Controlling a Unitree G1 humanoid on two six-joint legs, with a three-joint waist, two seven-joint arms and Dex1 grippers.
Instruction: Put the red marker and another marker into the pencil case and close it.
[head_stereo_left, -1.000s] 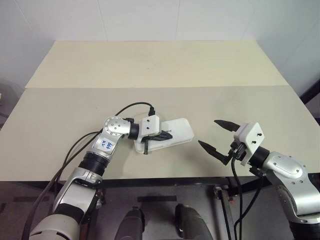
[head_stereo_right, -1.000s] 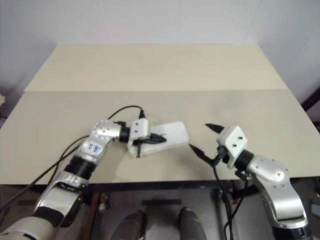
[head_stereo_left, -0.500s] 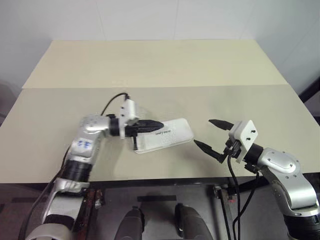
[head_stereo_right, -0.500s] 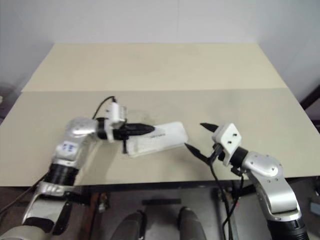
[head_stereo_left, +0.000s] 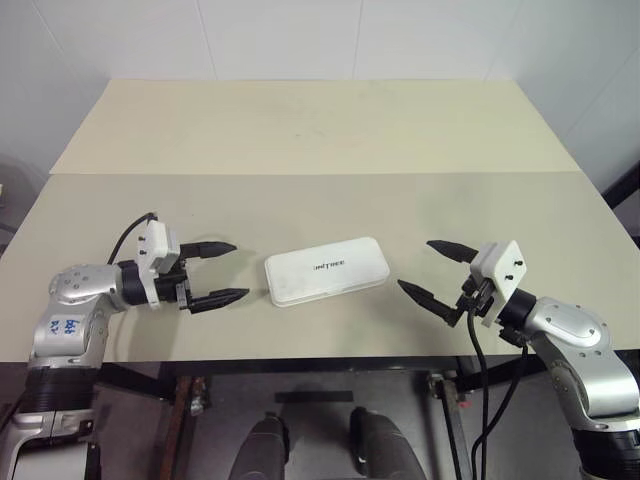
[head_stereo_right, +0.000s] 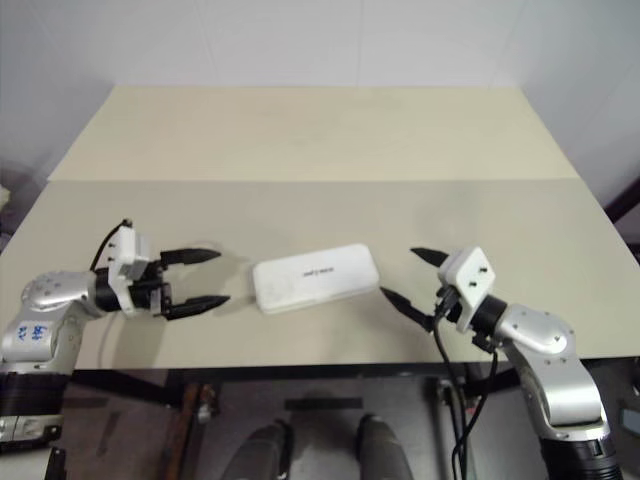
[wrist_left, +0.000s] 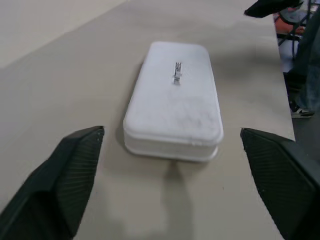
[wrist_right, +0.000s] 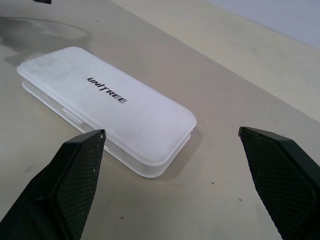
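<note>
Nothing else lies on the beige surface (head_stereo_left: 320, 130) around the case (head_stereo_left: 326, 270), which rests shut, white with dark lettering on its lid, between the left gripper (head_stereo_left: 212, 273) and right gripper (head_stereo_left: 436, 271), both wide open, empty and clear of it.

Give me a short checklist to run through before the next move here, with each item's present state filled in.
1. White hard-plastic rectangular pencil case lid down: ok, it lies shut and flat in both wrist views.
2. Left gripper clear of the case: ok, open, off to the case's left, holding nothing.
3. Right gripper clear of the case: ok, open, to the case's right, holding nothing.
4. Markers inside the case: cannot tell, the shut lid hides the contents.
5. Case fully on the beige table: ok, it sits back from the front edge.
6. Latch fully caught: cannot tell from these views.
</note>
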